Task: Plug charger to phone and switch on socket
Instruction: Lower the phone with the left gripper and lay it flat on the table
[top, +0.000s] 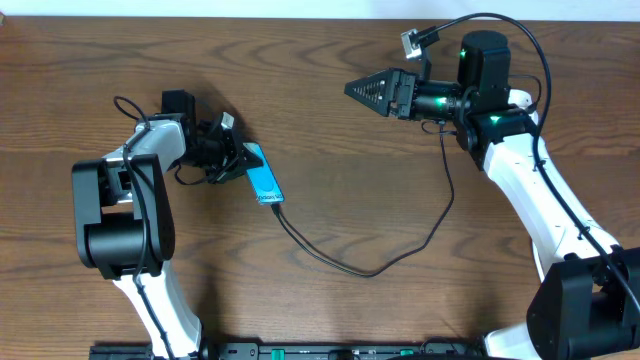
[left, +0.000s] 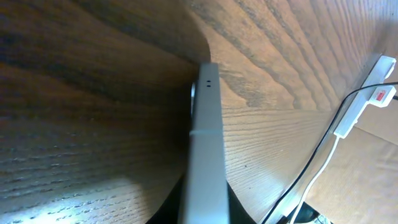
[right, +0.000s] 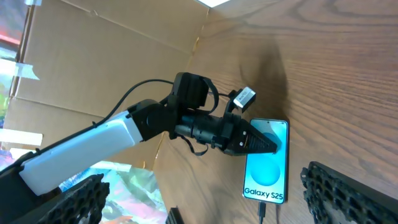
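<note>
The phone (top: 263, 175) is held above the wooden table, its cyan screen reading "Galaxy S25" in the right wrist view (right: 267, 167). The charger's thin black cable (top: 375, 271) runs from the phone's lower end, and its plug tip (right: 262, 212) sits in the phone's port. My left gripper (top: 234, 160) is shut on the phone's top end, and the left wrist view shows the phone (left: 205, 143) edge-on between the fingers. My right gripper (top: 360, 92) is open and empty, high above the table. The socket (left: 365, 93) shows only in the left wrist view, at the far right, with a red switch mark.
Cardboard panels (right: 112, 56) stand beyond the table's edge. The socket's white cord (left: 320, 171) and the black cable (left: 326, 140) run side by side past the table's edge. The right arm (top: 520, 170) slants across the table's right side.
</note>
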